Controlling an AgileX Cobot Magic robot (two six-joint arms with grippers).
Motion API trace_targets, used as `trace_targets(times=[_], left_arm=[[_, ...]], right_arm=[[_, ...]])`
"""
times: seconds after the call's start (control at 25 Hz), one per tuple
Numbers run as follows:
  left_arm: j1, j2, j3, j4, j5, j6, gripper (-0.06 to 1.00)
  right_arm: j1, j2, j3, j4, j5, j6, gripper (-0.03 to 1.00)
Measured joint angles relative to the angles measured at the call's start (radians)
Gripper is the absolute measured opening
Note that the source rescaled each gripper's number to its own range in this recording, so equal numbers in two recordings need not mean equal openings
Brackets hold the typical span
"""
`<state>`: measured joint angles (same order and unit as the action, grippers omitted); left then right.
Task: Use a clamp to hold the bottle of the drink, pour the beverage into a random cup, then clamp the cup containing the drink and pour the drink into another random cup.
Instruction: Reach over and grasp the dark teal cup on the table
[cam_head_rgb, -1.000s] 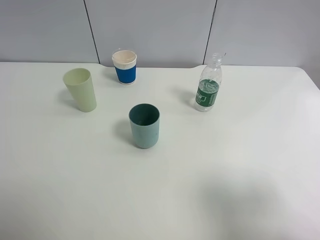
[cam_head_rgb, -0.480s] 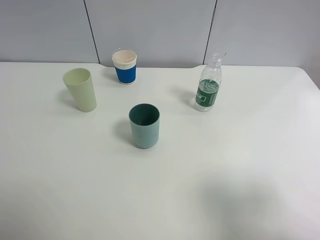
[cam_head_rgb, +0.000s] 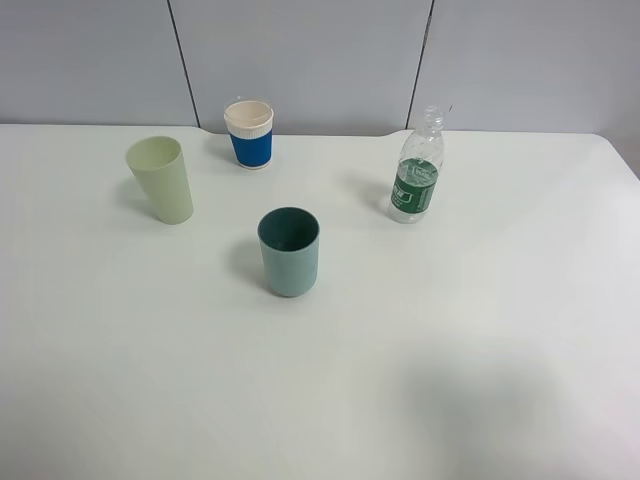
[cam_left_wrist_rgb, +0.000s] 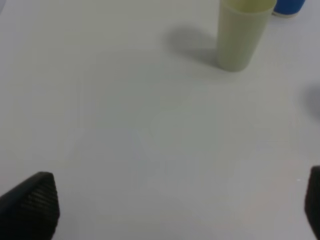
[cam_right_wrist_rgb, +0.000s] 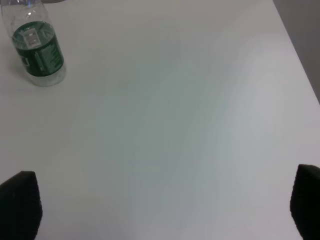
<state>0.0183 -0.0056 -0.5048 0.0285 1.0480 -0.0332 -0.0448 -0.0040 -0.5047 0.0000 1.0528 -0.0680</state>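
Note:
The clear bottle (cam_head_rgb: 416, 168) with a dark green label stands uncapped at the table's back right; the right wrist view shows the bottle (cam_right_wrist_rgb: 37, 50) too. A teal tumbler (cam_head_rgb: 290, 251) stands near the middle. A blue-sleeved paper cup (cam_head_rgb: 249, 133) with a cream rim stands at the back. Neither arm shows in the high view. My left gripper (cam_left_wrist_rgb: 170, 210) is open over bare table, fingertips (cam_left_wrist_rgb: 32, 205) wide apart, nothing between them. My right gripper (cam_right_wrist_rgb: 162, 205) is open too, well short of the bottle. I cannot make out liquid in the bottle.
A pale yellow-green tumbler (cam_head_rgb: 160, 180) stands at the back left, and this tumbler (cam_left_wrist_rgb: 242, 32) lies ahead of the left gripper. The white table (cam_head_rgb: 450, 350) ends at a grey panelled wall (cam_head_rgb: 300, 55) behind and at its right edge (cam_right_wrist_rgb: 295, 55).

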Motion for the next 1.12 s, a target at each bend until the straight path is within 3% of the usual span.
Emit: trace_targets(times=[0.2,0.44,0.84,1.12], left_arm=[[0.000,0.123,-0.008,0.034,-0.004,-0.015,1.00],[-0.016,0.367,-0.028,0.009,-0.107,0.081,1.00],[-0.329,0.739,-0.030,0.017,-0.239,0.101,1.00],[-0.502,0.951,-0.030,0.017,-0.380,0.102,1.00]], right_arm=[[0.000,0.000,0.000,0.000,0.000,0.000,1.00],[0.000,0.000,0.000,0.000,0.000,0.000,1.00],[0.000,0.000,0.000,0.000,0.000,0.000,1.00],[0.000,0.000,0.000,0.000,0.000,0.000,1.00]])
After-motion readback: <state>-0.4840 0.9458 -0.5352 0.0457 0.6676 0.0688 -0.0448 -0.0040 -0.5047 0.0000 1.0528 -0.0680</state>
